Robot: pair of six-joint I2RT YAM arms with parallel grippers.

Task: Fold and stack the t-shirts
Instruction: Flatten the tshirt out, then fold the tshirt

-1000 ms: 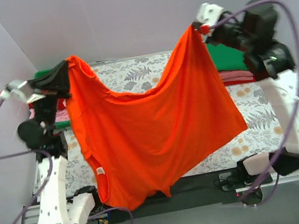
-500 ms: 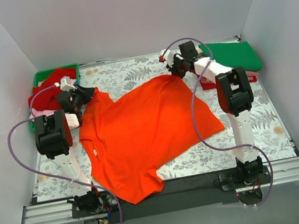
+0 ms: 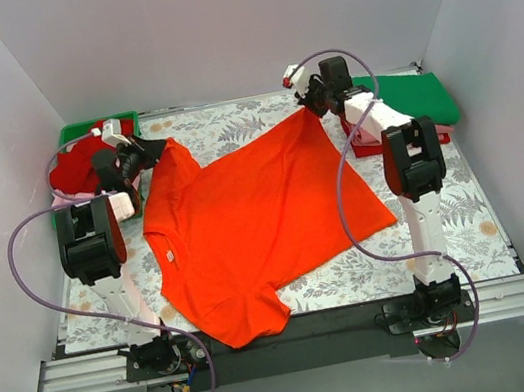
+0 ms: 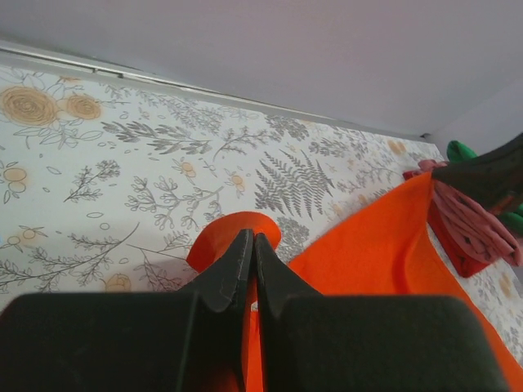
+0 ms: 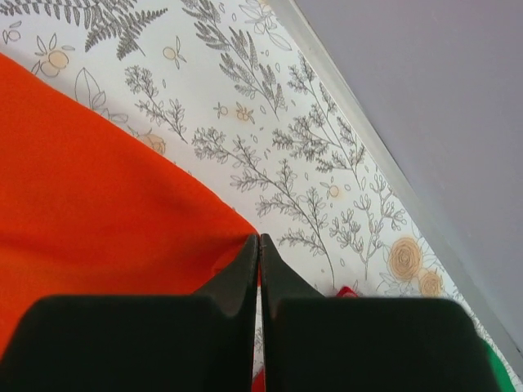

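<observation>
Two claws, and both are clamped on the orange shirt (image 3: 257, 222). The left claw (image 4: 249, 237) has its jaws pressed together on a curled corner of the cloth, low over the floral cover (image 3: 229, 126). The right claw (image 5: 257, 238) is squeezed shut the same way, pinching the opposite far corner just above the cover.

Between them the shirt's far edge runs across the back of the table. The rest lies spread flat towards the arm bases, collar and white tag on the left side, and the near sleeve reaches the dark front strip.

Out past the left claw sits the green tray (image 3: 97, 125) in the far left corner, with a red shirt (image 3: 74, 168) heaped in it and spilling over its edge. Out past the right claw, a folded green shirt (image 3: 417, 97) rests on top of another red one (image 3: 375, 147) by the right wall.
</observation>
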